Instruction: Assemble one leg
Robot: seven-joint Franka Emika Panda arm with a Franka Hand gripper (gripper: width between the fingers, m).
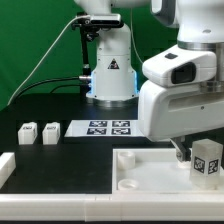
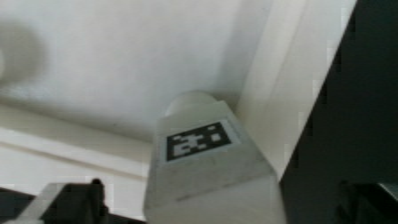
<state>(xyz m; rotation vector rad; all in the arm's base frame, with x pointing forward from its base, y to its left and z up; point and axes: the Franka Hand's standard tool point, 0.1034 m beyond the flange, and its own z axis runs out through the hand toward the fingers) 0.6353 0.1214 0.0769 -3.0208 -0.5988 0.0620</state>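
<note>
Low, pincer [image 2: 217, 206] (spread) astride leg [image 1: 206, 160]

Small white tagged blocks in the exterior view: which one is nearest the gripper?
The leg at the large white tray, exterior view's right, beside the gripper; the other two legs sit on the black table, far left.

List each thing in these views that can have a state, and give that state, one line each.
leg by the gripper: standing on the tray, at its corner, between the jaws.
gripper: jaws open, apart from that leg.
two loose legs: lying on the table, untouched.
tray: lying flat on the table.
</note>
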